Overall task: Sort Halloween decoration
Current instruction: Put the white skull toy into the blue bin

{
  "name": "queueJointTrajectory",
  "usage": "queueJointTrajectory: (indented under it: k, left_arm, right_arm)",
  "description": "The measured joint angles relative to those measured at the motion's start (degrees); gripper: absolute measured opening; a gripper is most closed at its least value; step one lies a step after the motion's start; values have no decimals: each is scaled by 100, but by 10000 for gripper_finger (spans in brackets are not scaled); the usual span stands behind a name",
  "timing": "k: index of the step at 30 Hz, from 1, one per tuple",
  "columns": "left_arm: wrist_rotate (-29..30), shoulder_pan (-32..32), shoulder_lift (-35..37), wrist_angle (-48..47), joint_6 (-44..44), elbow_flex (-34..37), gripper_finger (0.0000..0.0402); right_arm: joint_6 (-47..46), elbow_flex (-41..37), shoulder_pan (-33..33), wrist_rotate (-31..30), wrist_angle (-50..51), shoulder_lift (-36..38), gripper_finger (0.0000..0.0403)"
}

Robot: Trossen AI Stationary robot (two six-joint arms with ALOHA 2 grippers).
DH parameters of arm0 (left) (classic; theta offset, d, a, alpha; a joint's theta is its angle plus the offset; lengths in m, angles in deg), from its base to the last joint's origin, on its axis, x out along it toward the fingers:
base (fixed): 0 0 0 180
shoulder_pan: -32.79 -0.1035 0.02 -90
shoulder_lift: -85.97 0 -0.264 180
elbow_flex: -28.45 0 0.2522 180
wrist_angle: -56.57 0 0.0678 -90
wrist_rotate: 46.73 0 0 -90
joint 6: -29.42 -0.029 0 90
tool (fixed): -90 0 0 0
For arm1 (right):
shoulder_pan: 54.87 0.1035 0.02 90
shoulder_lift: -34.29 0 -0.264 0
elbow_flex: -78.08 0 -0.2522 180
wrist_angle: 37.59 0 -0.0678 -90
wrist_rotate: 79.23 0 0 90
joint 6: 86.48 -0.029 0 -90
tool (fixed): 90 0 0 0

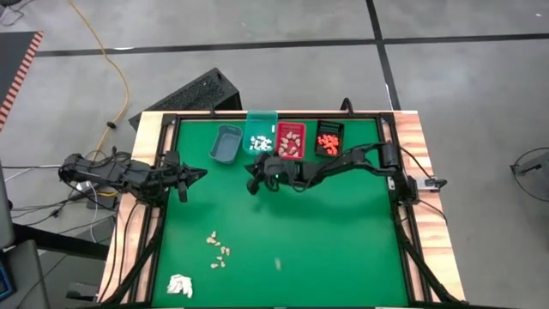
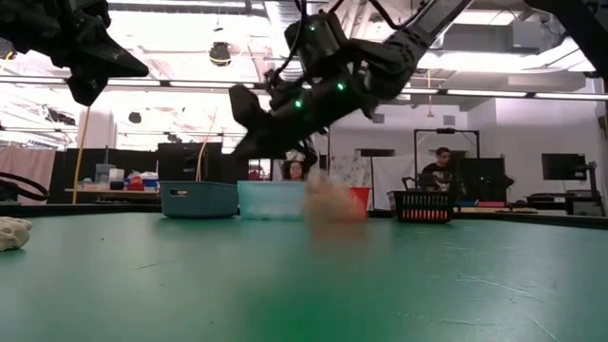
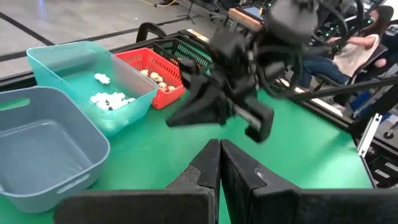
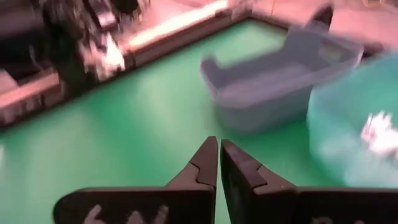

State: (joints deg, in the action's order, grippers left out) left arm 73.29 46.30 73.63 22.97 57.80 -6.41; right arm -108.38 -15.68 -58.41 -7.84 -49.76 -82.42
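Observation:
Small white pieces point(image 1: 260, 142) lie in the teal bin point(image 1: 262, 123), tan pieces point(image 1: 290, 142) in the red bin point(image 1: 292, 127), and orange pieces point(image 1: 327, 140) in the black bin point(image 1: 328, 126). The grey bin point(image 1: 226, 143) holds nothing. A loose cluster of tan pieces point(image 1: 218, 250) lies on the green mat, and a single piece point(image 1: 277, 263) is in motion over it. My right gripper point(image 1: 252, 184) hovers above the mat just in front of the teal bin, shut with nothing showing between its fingers point(image 4: 219, 144). My left gripper point(image 1: 202, 173) is shut and empty point(image 3: 219, 146), raised at the table's left.
A white papery wad point(image 1: 178, 285) lies at the near left corner and also shows in the low view point(image 2: 11, 232). The four bins stand in a row along the far edge. A raised black frame point(image 1: 395, 184) borders the mat. People sit in the room beyond the table.

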Motion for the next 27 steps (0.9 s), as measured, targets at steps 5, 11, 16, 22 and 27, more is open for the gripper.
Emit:
queueJointTrajectory:
  k: [5,11,16,22,27]
  left_arm:
    - [-21,1,0,-2,83,0,0]
    - [-113,1,0,-26,-175,0,0]
    - [-101,1,0,-15,-129,0,0]
    - [-109,1,0,-19,-225,0,0]
    - [-122,0,-1,-11,-262,0,0]
  right_arm:
    - [269,156,-201,1239,192,153,39]
    - [554,182,386,1768,1669,1719,24]
    - [1239,179,1253,847,3808,3348,3]
    - [-1300,186,3045,-1689,6965,4836,1]
    - [-5057,-121,5235,-4166,9077,5278,0]
